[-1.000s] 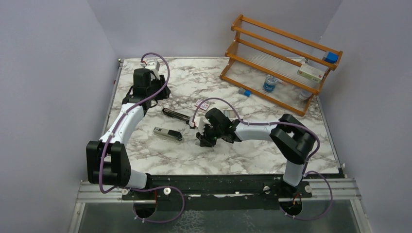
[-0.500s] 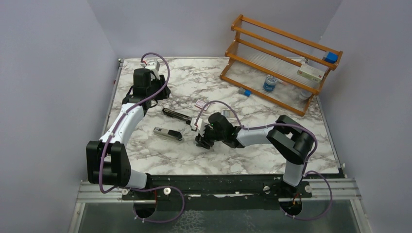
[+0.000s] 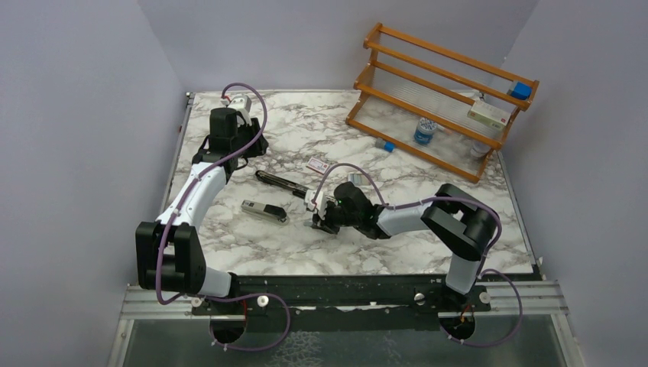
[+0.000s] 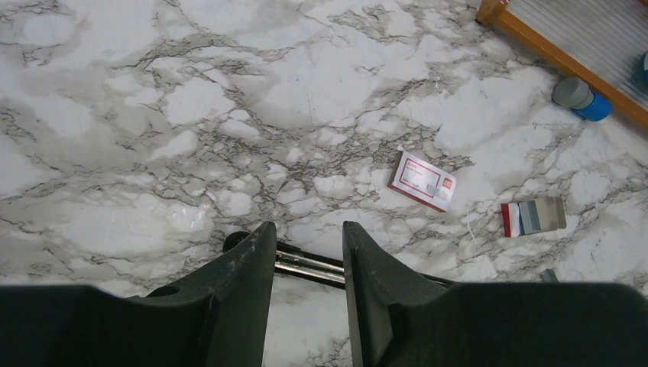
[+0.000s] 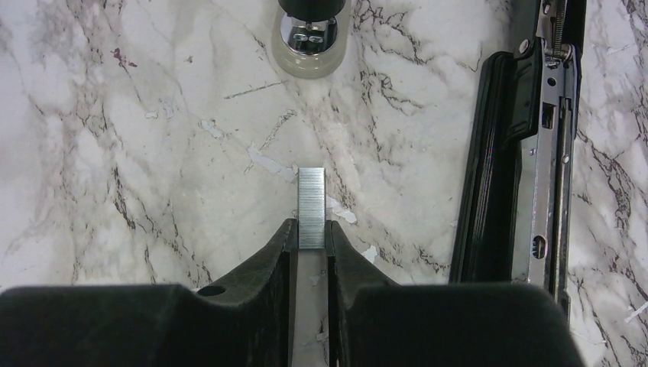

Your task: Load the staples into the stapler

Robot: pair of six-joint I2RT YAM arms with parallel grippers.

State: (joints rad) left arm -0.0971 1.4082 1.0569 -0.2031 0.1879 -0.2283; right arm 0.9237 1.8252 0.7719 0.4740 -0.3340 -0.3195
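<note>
**Right jaws pinch a staple strip beside the opened stapler**

The right gripper (image 5: 310,228) has its jaws drawn in close on a strip of staples (image 5: 311,195). They clamp the strip's near end, and the rest pokes straight forward past the fingertips. The strip hangs low over the marble; whether it touches the surface cannot be told. Just beside it, on the right of the wrist view, the stapler (image 5: 497,160) lies lengthwise with its silver channel exposed and facing up, apart from the strip. Ahead of the strip, a black-and-chrome piece (image 5: 308,34) with a pale rounded end rests on the marble.

From above, this gripper sits near the middle of the table (image 3: 428,245), at the stapler's right-hand end. The stapler itself lies slightly left of centre.

The left gripper (image 4: 306,229) hangs over the far-left part of the table with its jaws partly apart and nothing between them. One end of the stapler shows on the marble below the gap.

Beyond it, toward the far edge, the box of staples (image 4: 422,180) lies flat, pink-red with a white label. A red-and-grey tray (image 4: 532,216) lies near it. A blue cap (image 4: 581,97) rests against the wooden rack (image 3: 443,92), which stands in the far-right corner.
</note>
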